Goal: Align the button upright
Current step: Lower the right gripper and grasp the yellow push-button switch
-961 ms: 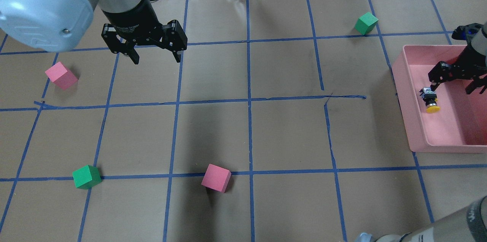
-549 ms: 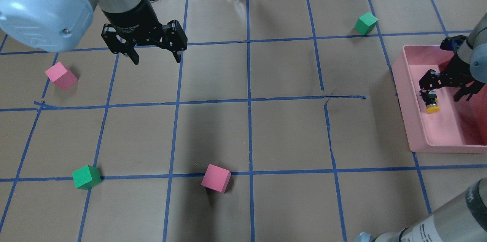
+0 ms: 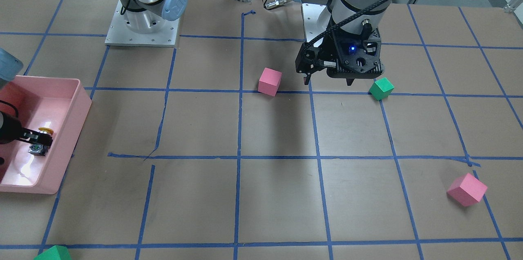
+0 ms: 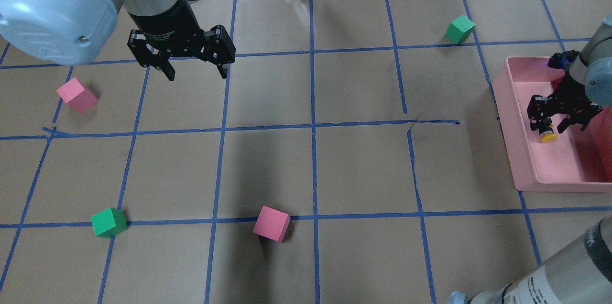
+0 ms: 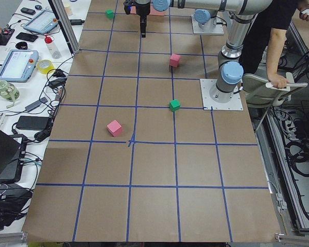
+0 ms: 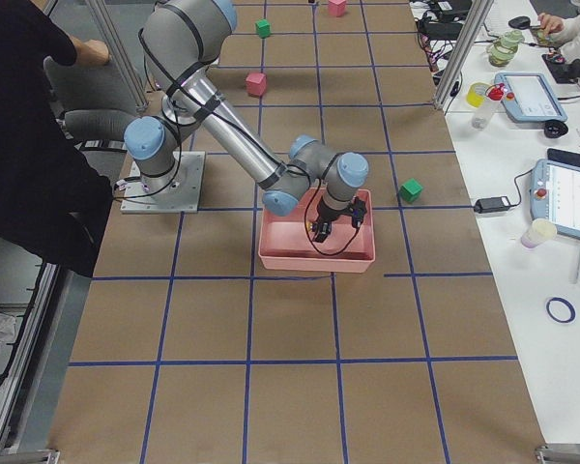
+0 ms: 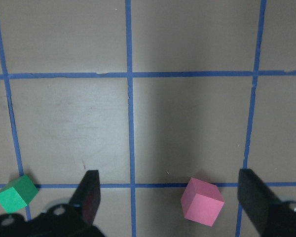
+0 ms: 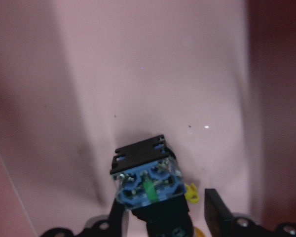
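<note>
The button (image 4: 549,135) lies on its side in the pink tray (image 4: 521,160) at the table's right, yellow cap toward the robot. In the right wrist view (image 8: 148,187) its black base with a blue and green end faces the camera. My right gripper (image 4: 548,127) is low in the tray and straddles the button's body. The jaws stand still fairly wide open: one finger is at the body and the other finger (image 8: 214,212) stands a small gap away. My left gripper (image 4: 197,76) is open and empty, hovering over the table's far left.
Pink cubes (image 4: 76,95) (image 4: 271,223) and green cubes (image 4: 109,222) (image 4: 460,29) are scattered on the brown, blue-taped table. The tray's near wall (image 3: 77,104) stands close beside the right gripper. Cables and a tape roll lie beyond the far edge.
My right gripper has moved down over the button, and its jaws have narrowed around it. The left arm has not moved.
</note>
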Controlling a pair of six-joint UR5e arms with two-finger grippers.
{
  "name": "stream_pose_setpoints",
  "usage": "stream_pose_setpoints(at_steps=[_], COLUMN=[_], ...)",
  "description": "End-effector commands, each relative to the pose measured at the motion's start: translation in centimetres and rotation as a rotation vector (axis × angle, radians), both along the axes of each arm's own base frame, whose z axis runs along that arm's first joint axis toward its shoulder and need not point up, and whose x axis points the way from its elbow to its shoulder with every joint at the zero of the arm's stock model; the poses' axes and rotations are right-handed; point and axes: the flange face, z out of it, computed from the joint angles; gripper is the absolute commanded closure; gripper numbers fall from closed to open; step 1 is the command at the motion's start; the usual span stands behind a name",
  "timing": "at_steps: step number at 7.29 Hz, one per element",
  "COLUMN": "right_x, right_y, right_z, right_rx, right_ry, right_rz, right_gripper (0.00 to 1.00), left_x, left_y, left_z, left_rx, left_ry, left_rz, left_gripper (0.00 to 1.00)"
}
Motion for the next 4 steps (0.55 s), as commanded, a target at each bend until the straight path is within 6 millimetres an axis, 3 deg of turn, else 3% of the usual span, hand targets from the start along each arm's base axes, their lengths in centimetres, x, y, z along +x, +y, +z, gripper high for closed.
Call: stream_pose_setpoints(at_steps=[1,3,4], right_x=[0.0,-0.1,-0.2], right_y=[0.1,-0.2,-0.3], right_z=[0.3,1.1,2.6], right_rx=[0.004,-0.012,-0.033], right_ry=[0.001,0.004,0.016], right_rz=[0.001,0.001,0.001], right_gripper=[1.0,1.0,1.0], left_x=[0.0,0.0,0.0], left_y=[0.0,0.0,0.0], left_z=[0.0,0.0,0.0], left_rx=[0.0,0.0,0.0], left_ry=[0.0,0.0,0.0], left_rz=[0.001,0.001,0.001], left_gripper=[0.0,0.0,0.0])
